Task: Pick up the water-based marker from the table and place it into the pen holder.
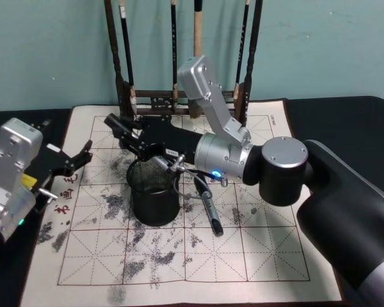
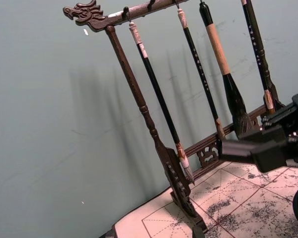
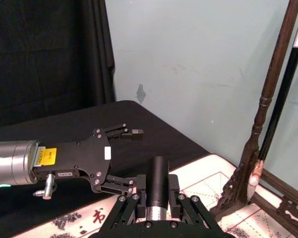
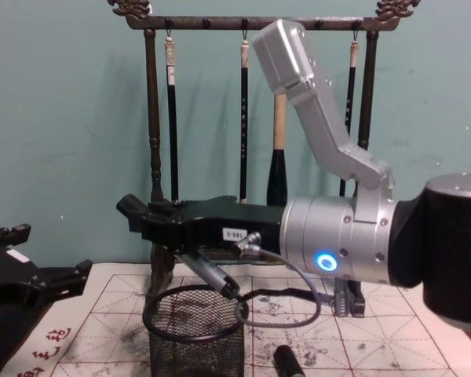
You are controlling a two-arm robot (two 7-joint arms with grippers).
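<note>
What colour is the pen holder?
The pen holder is black wire mesh, clearest in the chest view.

Marker: silvery-grey round barrel with black ends. You have it pinched between the right fingers, black end standing clear past the fingertips, off the table. It slants down toward the pen holder.

Pen holder: short black mesh cup with a solid rim, upright. It sits below the fingers, back from their tips toward the wrist.

Table: dark top under the fingers, carrying a cream mat with a red grid and grey ink smudges.
</note>
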